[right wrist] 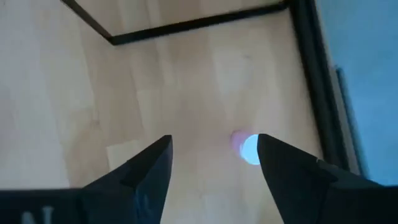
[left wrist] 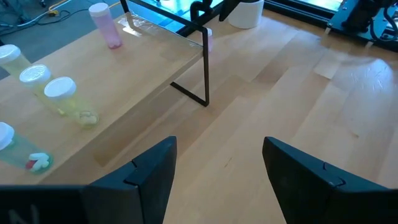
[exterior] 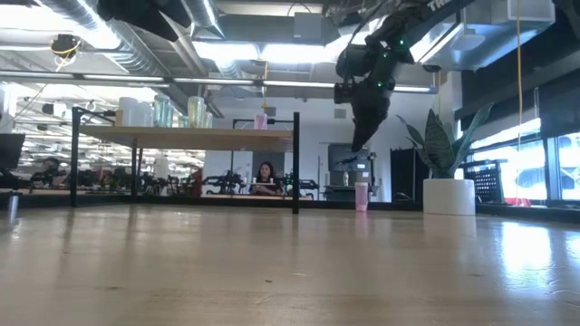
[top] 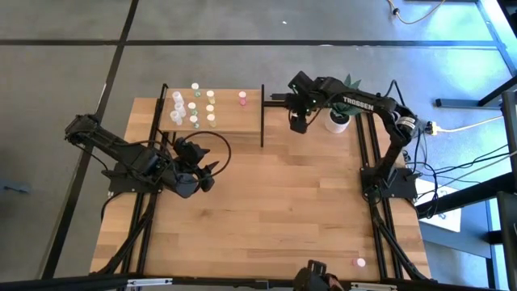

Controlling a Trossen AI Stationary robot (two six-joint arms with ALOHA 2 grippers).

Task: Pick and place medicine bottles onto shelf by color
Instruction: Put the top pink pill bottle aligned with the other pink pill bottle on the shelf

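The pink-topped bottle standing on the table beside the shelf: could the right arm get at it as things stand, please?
Probably yes. The right claw hangs open above the pink-topped bottle, which stands alone on bare table with nothing between them; the shelf post stands clear to one side.

Both of my arms (top: 121, 153) were dark, near black, built of jointed segments with rounded housings at the joints. The right arm (top: 367, 105) carried white lettering along its long link, and black cables ran from its base (top: 388, 184). A loop of black cable (top: 212, 144) curved beside the left gripper (top: 208, 174). The left fingers (left wrist: 149, 177) looked like flat, matte black wedges with angled inner faces, and the right fingers (right wrist: 146, 171) had the same shape. On the right gripper (exterior: 361, 136), small green lights (exterior: 376, 83) glowed on the housing.
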